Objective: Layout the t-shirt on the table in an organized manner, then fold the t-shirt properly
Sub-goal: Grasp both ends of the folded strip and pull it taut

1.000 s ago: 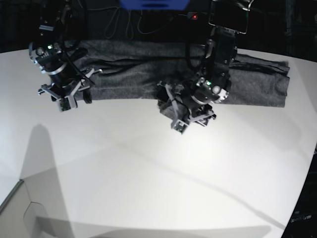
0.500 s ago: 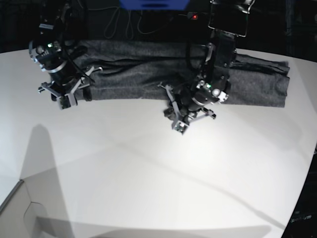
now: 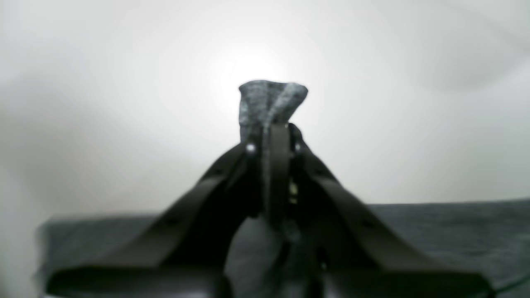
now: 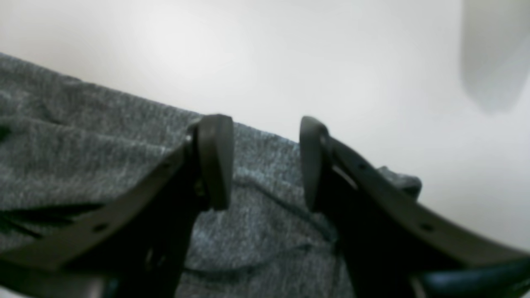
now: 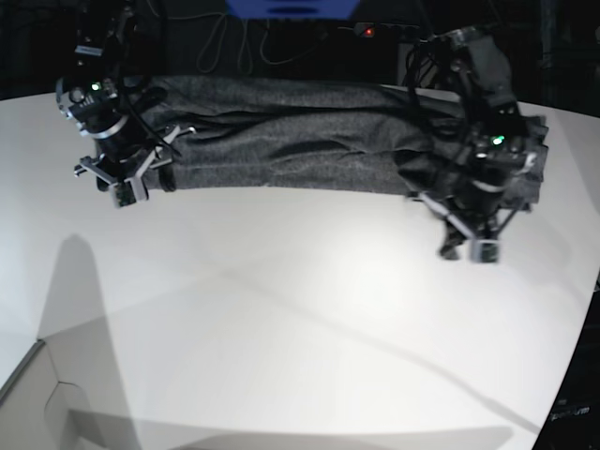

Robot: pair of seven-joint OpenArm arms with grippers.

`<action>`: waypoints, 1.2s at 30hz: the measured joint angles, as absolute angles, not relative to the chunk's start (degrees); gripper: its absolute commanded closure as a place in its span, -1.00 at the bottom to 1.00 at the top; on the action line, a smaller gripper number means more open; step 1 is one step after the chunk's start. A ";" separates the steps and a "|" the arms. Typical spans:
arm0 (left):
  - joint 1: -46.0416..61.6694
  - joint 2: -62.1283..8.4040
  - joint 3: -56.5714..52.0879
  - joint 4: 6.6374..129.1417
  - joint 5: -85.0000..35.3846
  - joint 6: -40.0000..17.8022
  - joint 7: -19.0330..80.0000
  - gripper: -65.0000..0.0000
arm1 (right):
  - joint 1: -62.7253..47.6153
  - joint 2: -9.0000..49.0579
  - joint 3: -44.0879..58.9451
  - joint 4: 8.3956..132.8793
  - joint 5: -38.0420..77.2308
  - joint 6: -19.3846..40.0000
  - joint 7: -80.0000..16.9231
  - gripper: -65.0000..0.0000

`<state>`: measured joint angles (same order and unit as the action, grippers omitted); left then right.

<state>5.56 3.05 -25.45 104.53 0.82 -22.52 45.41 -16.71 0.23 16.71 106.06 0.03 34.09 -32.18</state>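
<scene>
Base view: the t-shirt (image 5: pixel 309 141) is a heathered charcoal-grey jersey, plain and creased, lying as a long folded band across the far part of the white desk (image 5: pixel 300 319). The left pincer (image 5: pixel 473 246) sits at the band's end on that view's right, over the near edge of the cloth; the right pincer (image 5: pixel 127 187) sits at the opposite end. From here neither pincer's fingers can be read clearly. No print, label or lettering shows on the fabric.

Left wrist view: the left pincer (image 3: pixel 273 136) has its fingers pressed together, clamped on a small tuft of the t-shirt (image 3: pixel 271 101) that sticks up beyond the tips, something the base view hides. More grey cloth lies along the bottom of the frame against the desk (image 3: pixel 124 82).

Right wrist view: the right pincer (image 4: pixel 265 161) stands with its fingers apart, a clear gap between them, holding nothing. Beneath it lies the t-shirt (image 4: pixel 83 145), its edge running diagonally beside the bare desk (image 4: pixel 331 54).
</scene>
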 measured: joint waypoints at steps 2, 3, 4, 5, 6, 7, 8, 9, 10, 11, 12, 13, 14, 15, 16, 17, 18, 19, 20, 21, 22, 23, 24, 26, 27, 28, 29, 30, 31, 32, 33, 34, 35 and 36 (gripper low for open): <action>6.35 2.87 -30.52 104.81 -2.02 -22.22 45.58 0.93 | -16.82 0.23 16.71 106.06 0.03 34.09 -32.21 0.19; 6.70 2.87 -32.84 104.77 -4.75 -22.46 45.69 0.93 | -16.88 0.19 16.71 106.06 0.03 34.09 -32.18 0.19; 7.20 2.20 -34.85 104.68 -6.46 -22.57 45.69 0.93 | -16.84 0.14 16.71 106.06 0.03 34.09 -32.21 0.19; 7.60 0.75 -36.32 104.53 -8.64 -22.61 46.30 0.93 | -16.82 0.14 16.62 106.06 0.10 34.11 -32.14 0.19; 7.73 -0.23 -38.04 104.12 -10.41 -22.57 46.04 0.93 | -16.80 0.16 16.58 106.06 0.05 34.11 -32.12 0.19; 7.75 -1.21 -39.86 102.94 -13.28 -22.35 45.10 0.93 | -16.86 0.16 16.60 106.06 0.03 34.09 -32.16 0.19; 7.94 -2.42 -40.99 101.38 -14.76 -22.13 44.60 0.93 | -16.86 0.16 16.60 106.04 0.03 34.09 -32.21 0.19; 8.34 -3.51 -42.17 99.98 -16.53 -22.35 45.56 0.93 | -16.84 0.16 16.60 106.02 0.03 34.09 -32.18 0.19; 8.80 -4.05 -43.20 99.00 -18.15 -22.41 45.82 0.93 | -16.82 0.16 16.60 106.02 0.03 34.09 -32.16 0.19; 9.21 -4.60 -44.49 97.91 -19.88 -22.57 46.09 0.93 | -16.82 0.14 16.58 106.02 0.03 34.11 -32.16 0.19; 9.67 -5.10 -45.74 96.95 -20.56 -22.35 45.80 0.93 | -16.84 0.14 16.53 106.02 0.05 34.13 -32.16 0.19; 10.04 -5.54 -47.07 96.07 -22.15 -22.31 45.82 0.93 | -16.86 0.14 16.56 106.00 0.03 34.26 -32.29 0.19; 10.50 -5.74 -47.99 95.64 -22.39 -22.26 45.74 0.93 | -16.84 0.16 16.56 106.00 0.03 34.24 -32.36 0.19; 10.81 -5.76 -48.80 95.09 -23.40 -22.26 45.58 0.93 | -16.86 0.16 16.56 106.00 0.03 34.24 -32.27 0.19; 11.11 -5.72 -49.17 94.54 -23.77 -22.28 45.34 0.92 | -16.86 0.14 16.56 106.00 0.03 34.24 -32.29 0.19; 11.33 -5.69 -49.25 94.00 -23.88 -22.26 45.12 0.92 | -16.86 0.14 16.56 106.00 0.03 34.24 -32.27 0.19; 11.42 -5.67 -49.28 93.19 -23.90 -22.31 45.04 0.92 | -16.86 0.14 16.53 105.97 0.03 34.24 -32.34 0.19; 11.44 -5.67 -49.30 92.33 -24.01 -22.31 45.01 0.92 | -16.84 0.16 16.56 105.97 0.03 34.24 -32.32 0.19; 11.46 -5.54 -49.30 91.96 -23.94 -22.26 45.15 0.92 | -16.84 0.16 16.56 105.97 0.03 34.24 -32.32 0.19; 11.51 -5.34 -49.30 91.90 -23.88 -22.26 45.15 0.92 | -16.86 0.16 16.56 105.97 0.03 34.24 -32.32 0.18; 11.55 -5.28 -49.30 91.81 -23.94 -22.31 45.21 0.92 | -16.86 0.14 16.56 105.97 0.03 34.24 -32.32 0.18; 11.53 -5.15 -49.30 91.66 -24.12 -22.28 45.19 0.92 | -16.86 0.14 16.56 105.97 0.03 34.24 -32.32 0.18; 11.57 -5.15 -49.25 91.53 -24.10 -22.28 45.25 0.92 | -16.86 0.16 16.56 105.97 0.03 34.24 -32.32 0.18; 11.57 -5.04 -49.23 91.48 -24.10 -22.28 45.25 0.92 | -16.84 0.14 16.56 105.97 0.03 34.24 -32.29 0.18; 11.73 -5.06 -49.30 91.50 -24.12 -22.28 45.21 0.92 | -16.86 0.14 16.56 105.97 0.03 34.26 -32.29 0.18; 12.08 -5.08 -49.30 91.53 -24.25 -22.28 45.19 0.92 | -16.86 0.14 16.56 105.97 0.03 34.24 -32.36 0.18; 12.51 -5.06 -49.30 91.72 -24.21 -22.28 45.21 0.92 | -16.86 0.16 16.56 105.97 0.03 34.24 -32.34 0.18; 12.88 -5.04 -49.32 91.92 -24.25 -22.28 45.28 0.91 | -16.84 0.16 16.56 105.97 0.03 34.24 -32.29 0.18; 12.99 -5.04 -49.43 91.92 -24.21 -22.28 45.28 0.91 | -16.84 0.16 16.53 105.97 0.03 34.26 -32.32 0.18; 12.97 -5.02 -49.47 91.92 -24.03 -22.28 45.47 0.87 | -16.86 0.16 16.56 105.97 0.03 34.24 -32.32 0.18; 12.95 -4.89 -49.47 91.94 -24.10 -22.26 45.41 0.80 | -16.86 0.16 16.56 105.97 0.03 34.24 -32.36 0.18; 12.93 -4.64 -49.47 91.96 -24.12 -22.28 45.19 0.70 | -16.86 0.16 16.56 105.97 0.03 34.24 -32.34 0.18; 12.97 -4.43 -49.47 91.96 -24.14 -22.28 45.21 0.58 | -16.84 0.16 16.56 105.97 0.03 34.24 -32.32 0.18; 12.99 -4.21 -49.65 91.96 -24.25 -22.28 45.23 0.42 | -16.84 0.16 16.53 105.97 0.05 34.24 -32.29 0.18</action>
<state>12.99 -4.21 -49.65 91.96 -24.25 -22.28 45.23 -16.84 0.16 16.53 105.97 0.05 34.24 -32.29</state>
